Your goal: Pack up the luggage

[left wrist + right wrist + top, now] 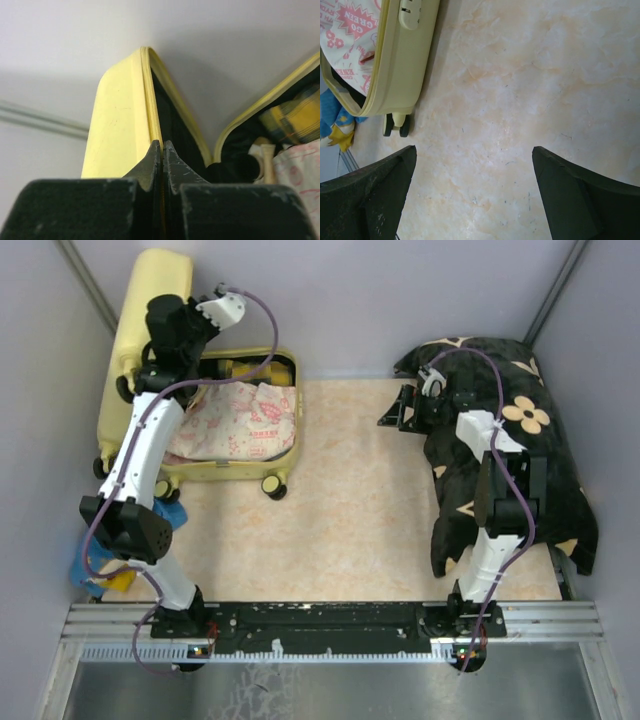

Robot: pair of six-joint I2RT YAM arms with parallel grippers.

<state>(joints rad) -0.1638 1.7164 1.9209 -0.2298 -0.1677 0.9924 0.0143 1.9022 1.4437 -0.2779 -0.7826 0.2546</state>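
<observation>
- Luggage [225,470]: pale yellow hard-shell case at the far left of your table [360,490]. It's open, and the lid [117,125] stands up against the left wall.
- Base lies flat with its black lining showing. It's filled with a white bag with pink print [235,420]. A yellow plaid item [295,120] sits at the far end.
- Black cloth with beige flowers [560,480]: bunched along the right side, well apart from the case. Your right arm reaches over it.
- Blue and yellow soft thing [100,565]: at the left edge, just beside the case's near corner.
- Left gripper [161,150]: up at the lid's zipper rim, fingers pressed flat together with no gap. You can't tell if anything thin is pinched there.
- Right gripper [474,150]: jaws spread wide, holding nothing, over bare marble-pattern table beside the cloth's far left edge.
- Black wheel pair [396,125]: on the case's near right corner, resting on the table.
</observation>
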